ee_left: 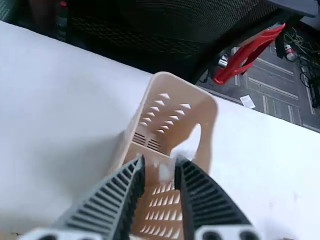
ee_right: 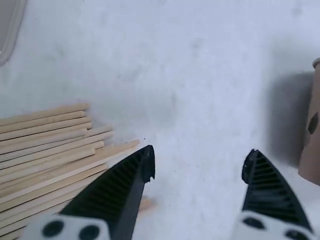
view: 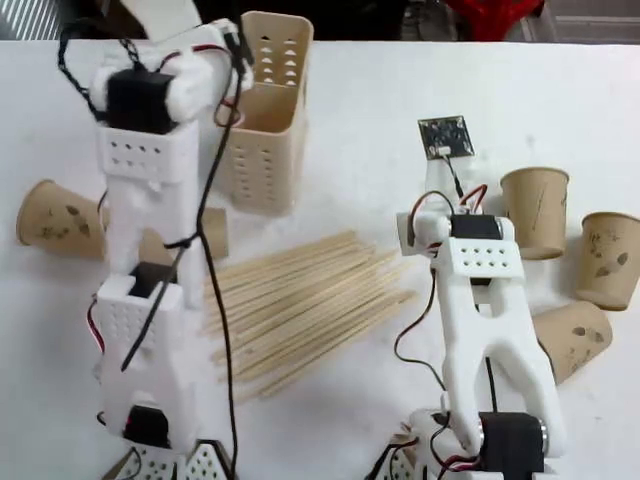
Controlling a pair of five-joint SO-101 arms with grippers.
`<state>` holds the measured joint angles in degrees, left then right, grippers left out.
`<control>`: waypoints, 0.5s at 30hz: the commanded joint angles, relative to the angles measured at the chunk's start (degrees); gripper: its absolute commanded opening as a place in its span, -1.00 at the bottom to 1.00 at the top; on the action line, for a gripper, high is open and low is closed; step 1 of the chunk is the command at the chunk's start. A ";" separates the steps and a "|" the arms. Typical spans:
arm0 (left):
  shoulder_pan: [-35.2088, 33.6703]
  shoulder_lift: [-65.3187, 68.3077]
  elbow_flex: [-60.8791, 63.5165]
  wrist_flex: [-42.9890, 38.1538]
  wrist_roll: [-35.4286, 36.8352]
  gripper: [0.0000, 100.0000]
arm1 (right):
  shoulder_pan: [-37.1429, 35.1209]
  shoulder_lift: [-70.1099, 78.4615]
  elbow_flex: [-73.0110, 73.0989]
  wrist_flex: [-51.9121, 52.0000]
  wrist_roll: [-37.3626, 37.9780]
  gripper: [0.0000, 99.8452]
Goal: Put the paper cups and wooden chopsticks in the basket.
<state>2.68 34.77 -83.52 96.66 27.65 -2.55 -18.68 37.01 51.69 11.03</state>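
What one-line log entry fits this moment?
left gripper: partly open, over basket | right gripper: open, by chopsticks | cups: on table

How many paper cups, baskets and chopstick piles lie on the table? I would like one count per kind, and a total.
Paper cups: 5, one partly hidden
Basket: 1
Chopstick pile: 1, sticks too many to count
Total: 7
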 commanded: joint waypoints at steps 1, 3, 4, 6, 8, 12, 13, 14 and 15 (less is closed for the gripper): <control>-3.30 -1.98 -2.46 -1.32 -1.14 -0.75 | 0.66 -2.51 -2.29 -0.40 0.97 -0.43; -3.47 0.13 -2.46 -1.76 -5.54 -0.70 | 0.66 -2.51 -2.11 -0.40 1.05 -0.43; -3.38 1.71 -2.46 -1.41 -7.74 -0.66 | 0.66 -2.51 -2.02 -0.40 1.05 -0.43; -3.12 5.14 -2.46 -1.23 -9.76 -0.57 | 0.66 -2.24 -2.02 -0.40 1.14 -0.43; -3.12 8.04 -2.64 -1.49 -10.20 -0.52 | 0.66 -2.07 -1.93 -0.40 1.14 -0.43; -3.03 13.14 -2.55 -1.32 -13.80 -0.52 | 0.66 -2.07 -1.85 -0.40 1.14 -0.43; -3.03 14.29 -2.55 -1.23 -15.12 -0.52 | 0.66 -2.07 -1.85 -0.40 1.14 -0.43; -3.03 15.25 -2.55 -1.23 -16.35 -0.52 | 0.66 -2.07 -1.85 -0.40 1.14 -0.43; -3.03 16.22 -2.55 -1.23 -17.58 -0.52 | 0.66 -2.07 -1.85 -0.40 1.14 -0.43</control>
<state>-0.13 49.10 -84.04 96.31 14.55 -2.64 -18.68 37.01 51.69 11.65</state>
